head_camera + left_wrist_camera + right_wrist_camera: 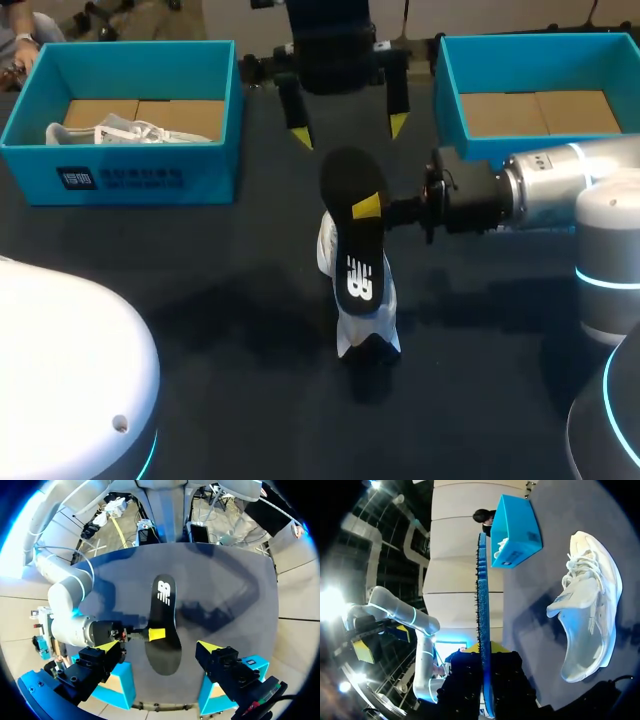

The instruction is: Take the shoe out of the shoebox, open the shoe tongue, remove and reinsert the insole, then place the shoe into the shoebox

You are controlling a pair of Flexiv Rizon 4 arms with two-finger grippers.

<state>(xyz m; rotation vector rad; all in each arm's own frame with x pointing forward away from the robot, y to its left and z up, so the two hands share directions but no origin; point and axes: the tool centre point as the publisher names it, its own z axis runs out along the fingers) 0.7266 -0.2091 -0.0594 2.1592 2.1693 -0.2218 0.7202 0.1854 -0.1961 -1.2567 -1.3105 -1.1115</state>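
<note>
Head view: white lace-up sneaker (367, 320) lies on the dark surface (200, 300), leaving its opening accessible. Above it, the right gripper (369, 208) is clamped on the black foam insole (355, 245), presumably aligning it for reinsertion. Farther back, the left gripper (348, 130) hovers, fingers (300, 137) apart, likely ready to assist.

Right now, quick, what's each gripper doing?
Left gripper: open, holding nothing.
Right gripper: closed on the insole.
</note>
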